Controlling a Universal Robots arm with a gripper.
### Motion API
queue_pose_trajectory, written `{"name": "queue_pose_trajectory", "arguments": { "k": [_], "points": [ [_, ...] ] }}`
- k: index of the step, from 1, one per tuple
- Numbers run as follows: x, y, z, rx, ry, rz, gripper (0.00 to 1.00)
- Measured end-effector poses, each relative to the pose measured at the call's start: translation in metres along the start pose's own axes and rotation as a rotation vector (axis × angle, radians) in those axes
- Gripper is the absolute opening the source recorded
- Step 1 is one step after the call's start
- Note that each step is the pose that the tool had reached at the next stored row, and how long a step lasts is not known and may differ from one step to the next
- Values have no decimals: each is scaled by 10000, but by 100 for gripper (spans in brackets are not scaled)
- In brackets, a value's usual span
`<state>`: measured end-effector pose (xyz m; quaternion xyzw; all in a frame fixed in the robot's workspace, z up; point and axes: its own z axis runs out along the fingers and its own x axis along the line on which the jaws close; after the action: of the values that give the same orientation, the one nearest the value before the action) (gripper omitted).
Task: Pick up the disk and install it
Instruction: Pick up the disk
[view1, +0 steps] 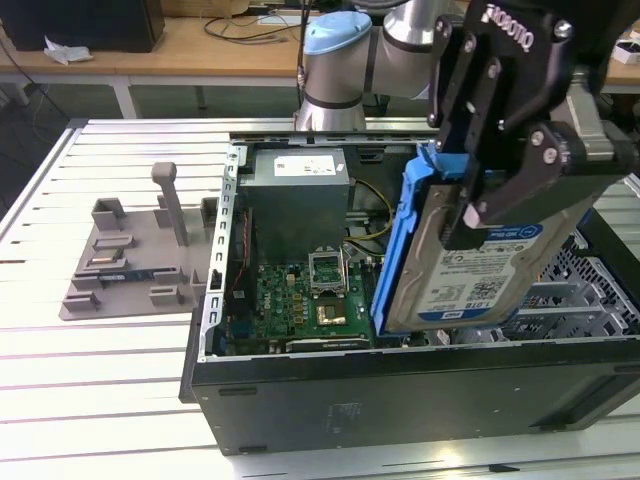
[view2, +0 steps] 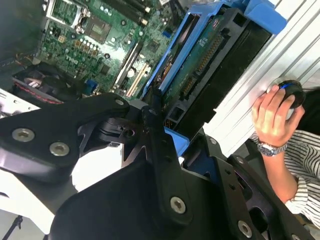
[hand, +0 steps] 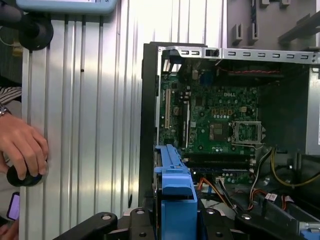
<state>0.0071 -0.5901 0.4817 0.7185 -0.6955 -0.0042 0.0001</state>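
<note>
Pick-up is done: I've got the disk (view1: 480, 270) clamped in my hand (view1: 470, 195), fingers closed on its flat faces near the upper end, and it's clear of the counter (view1: 100, 380). It hangs over the open computer case (view1: 400, 390), on the side away from the grey power box (view1: 300, 200), with its lower end still above the case's rim just beside the green board (view1: 300, 300).

Installing is what's left. The disk is not lying in any bay; it's up on edge. Its lower end touches nothing inside the case.

Now the pose. The long axis runs from my hand down toward the case, close to upright and leaning a little. The labelled face looks out toward the exterior camera. The blue carrier frames the edge nearest the green board. In the second wrist view the disk (view2: 210, 65) shows its circuit side; in the first wrist view the disk (hand: 175, 190) shows its blue end.

A person's hand (hand: 22, 145) rests on the counter beside the case.
</note>
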Motion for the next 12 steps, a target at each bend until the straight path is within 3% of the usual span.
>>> {"name": "queue_pose_trajectory", "arguments": {
  "k": [3, 5, 12],
  "points": [
    [0, -68, 0, 4, -131, -2, 37],
    [1, -107, 1, 9, -292, -3, 37],
    [-33, -329, 47, -40, -299, -2, 37]
  ]
}}
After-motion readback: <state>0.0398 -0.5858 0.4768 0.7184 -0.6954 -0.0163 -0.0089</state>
